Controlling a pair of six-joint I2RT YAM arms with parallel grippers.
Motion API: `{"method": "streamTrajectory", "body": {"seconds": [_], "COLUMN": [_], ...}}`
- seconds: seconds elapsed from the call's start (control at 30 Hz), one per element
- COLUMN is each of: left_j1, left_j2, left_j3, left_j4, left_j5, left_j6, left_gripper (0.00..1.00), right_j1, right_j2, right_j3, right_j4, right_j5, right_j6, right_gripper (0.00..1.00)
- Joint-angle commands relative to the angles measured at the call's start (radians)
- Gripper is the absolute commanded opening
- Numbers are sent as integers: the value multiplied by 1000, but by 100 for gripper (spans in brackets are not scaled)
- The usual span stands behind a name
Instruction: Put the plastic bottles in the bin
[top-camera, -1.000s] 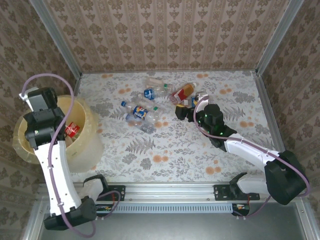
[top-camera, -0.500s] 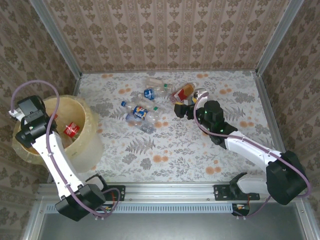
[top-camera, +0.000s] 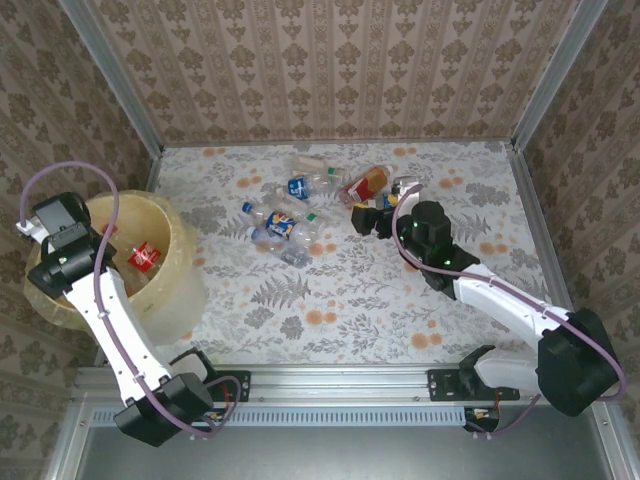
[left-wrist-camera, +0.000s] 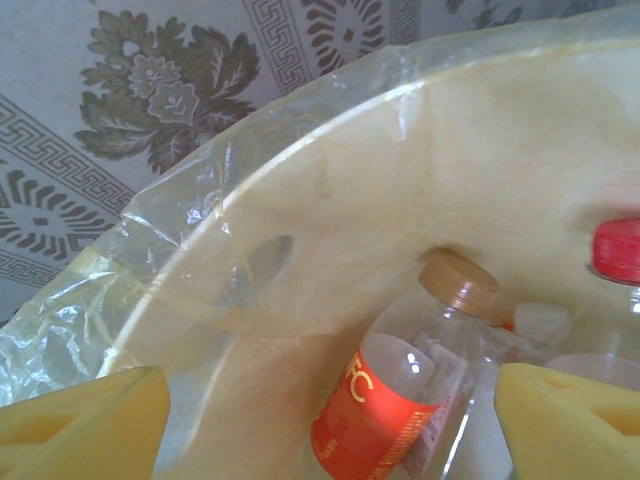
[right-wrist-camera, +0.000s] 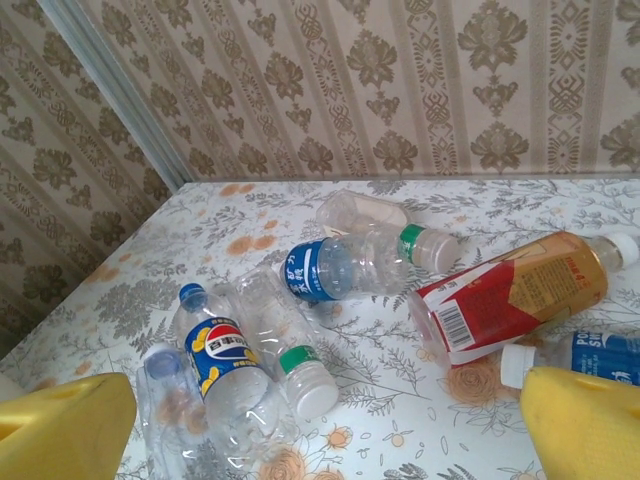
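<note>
Plastic bottles (top-camera: 283, 225): apparently at release above nine-o'clock bin (top-camera: 188, 245), left fingers (left-wrist-camera: 80, 420) wide; next needed wide right fingers (right-wrist-camera: 60, 430) closing on red-labelled bottle (right-wrist-camera: 500, 300).

- From above, the light is even and soft: the table (top-camera: 350, 300) looks bright, and I see only faint shadows under the 2 arms.
- In my left wrist view, the liner of the bin (left-wrist-camera: 420, 150) throws white glare streaks. The picture is pale and slightly soft.
- The yellow pads (left-wrist-camera: 80, 420) blur at the bottom corners there.
- My right wrist view is sharp on the plastic bottles (right-wrist-camera: 350, 265), which carry small highlights. Its yellow pads (right-wrist-camera: 60, 430) are out of focus.
</note>
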Motion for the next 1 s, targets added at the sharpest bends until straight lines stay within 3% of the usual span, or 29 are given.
{"method": "streamTrajectory", "body": {"seconds": [0.0, 0.27, 0.4, 0.63, 0.8, 0.97], "left_j1": [-11, -134, -244, -460, -505, -514], "left_j2": [-36, -93, -128, -119, -106, -102], "left_j3": [58, 71, 25, -40, -69, -84], "left_j4": [-8, 60, 148, 276, 359, 403], "left_j5": [83, 288, 396, 466, 594, 601], "left_j6": [-30, -73, -120, -143, -155, -161], "left_gripper": [86, 86, 86, 88, 95, 100], "right_j1": [-16, -90, -138, -211, -283, -328], "right_j2": [-30, -12, 12, 58, 130, 255], "right_j3": [-17, 22, 53, 74, 163, 285], "right_j4": [-38, -150, -212, -239, -375, -477], "right_j5": [31, 31, 29, -24, -145, -187], "right_j6": [46, 131, 149, 151, -58, -285], "right_gripper": [100, 100, 100, 100, 100, 100]}}
